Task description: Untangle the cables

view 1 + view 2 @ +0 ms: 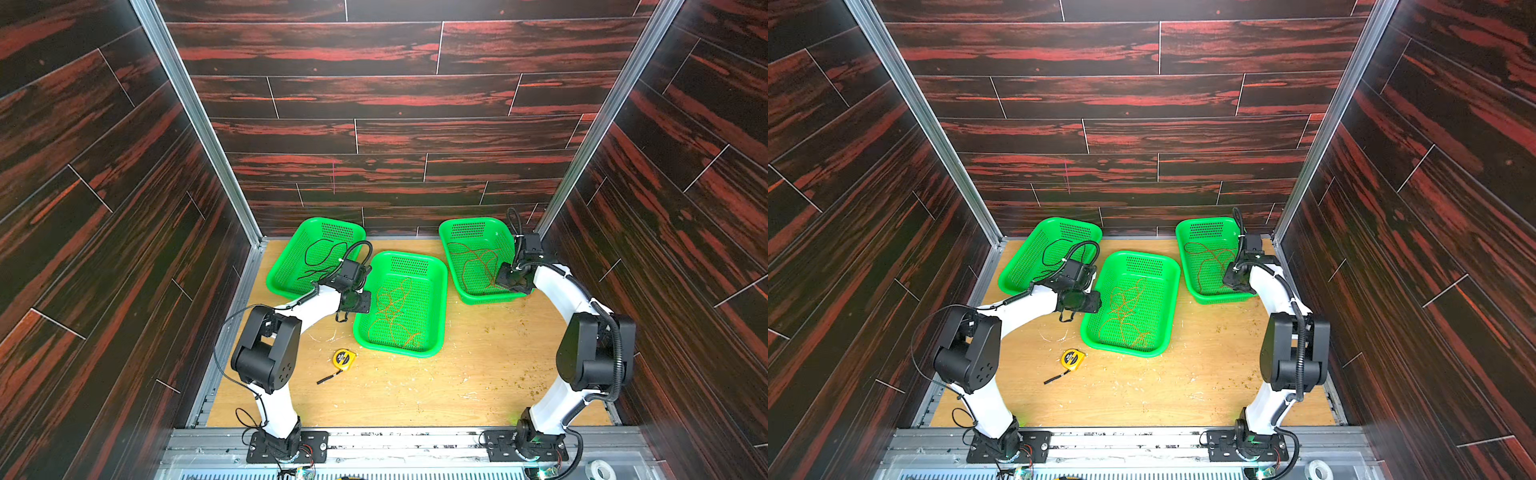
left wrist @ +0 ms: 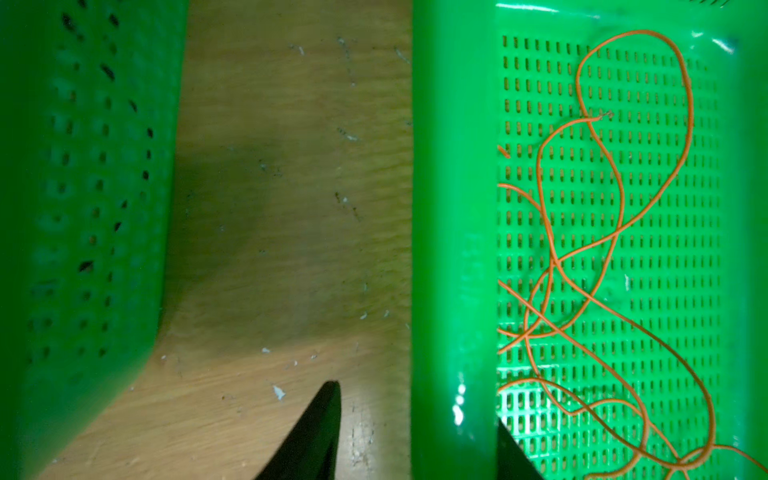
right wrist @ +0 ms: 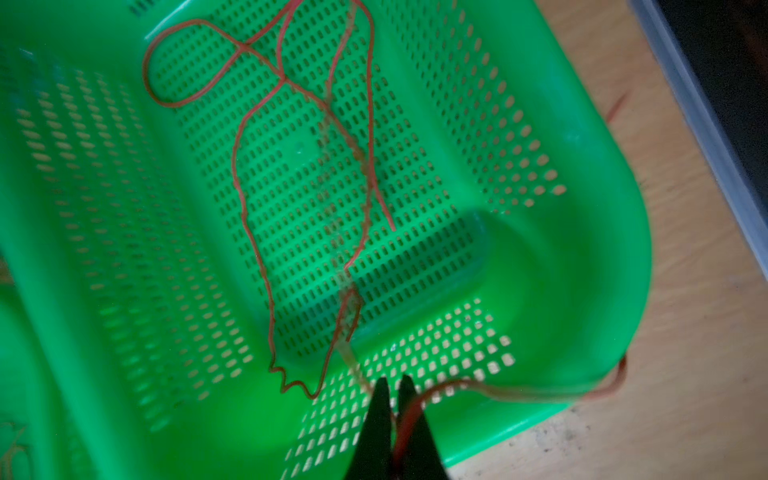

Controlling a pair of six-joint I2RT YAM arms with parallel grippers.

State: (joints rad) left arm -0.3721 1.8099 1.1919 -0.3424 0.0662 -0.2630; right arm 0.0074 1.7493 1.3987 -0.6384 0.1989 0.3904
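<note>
Both arms [image 1: 320, 301] reach forward, elbows bent; right fingers [image 3: 374, 428] clamp the red cable [image 3: 519, 395], left fingers [image 2: 311, 432] stand apart. Three baskets [image 1: 444, 226], three cables [image 2: 539, 174].

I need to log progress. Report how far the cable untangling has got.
Done: black cable, orange cable and red cable lie in separate green baskets. In hand: right gripper shut on the red cable, one end trailing over the basket rim. Remaining: likely tucking that end in; left gripper open, holding no cable.

Front table [image 1: 478, 382] lies open beside the tape measure [image 1: 344, 358]; baskets [image 1: 401, 352] crowd the back.
</note>
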